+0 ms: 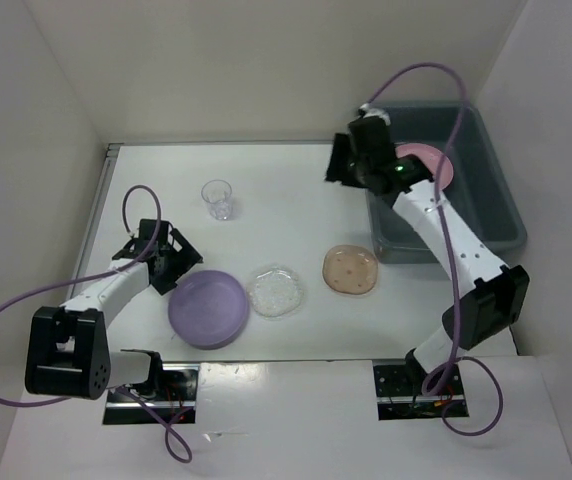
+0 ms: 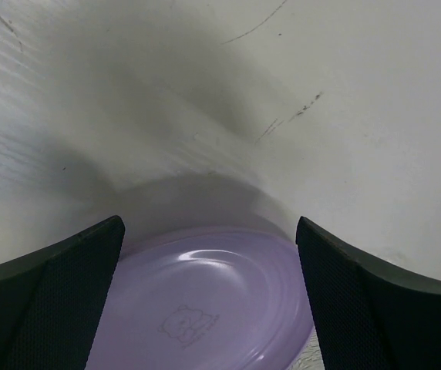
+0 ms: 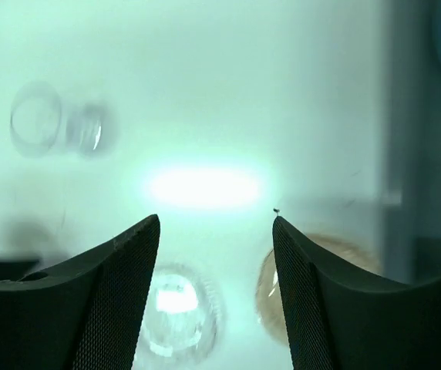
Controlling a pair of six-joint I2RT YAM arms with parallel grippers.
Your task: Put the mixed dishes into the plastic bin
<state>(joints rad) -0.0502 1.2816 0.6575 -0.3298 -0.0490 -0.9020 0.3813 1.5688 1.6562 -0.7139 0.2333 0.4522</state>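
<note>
From above, the left hand [image 1: 178, 266] sits low at the purple plate's [image 1: 208, 308] rim, jaws wide. The right hand [image 1: 346, 168] hovers over the bench [image 1: 266, 180], just beside the grey-blue bin [image 1: 486, 215], which has a pink plate [image 1: 431, 160] inside. A clear cup [image 1: 218, 198], clear plate [image 1: 274, 291] and brownish plate [image 1: 351, 270] rest on the bench.

Left wrist: the spread fingers flank the purple plate without gripping it.

Right wrist: the fingers are parted with nothing between them, and the dishes below are blurred.
</note>
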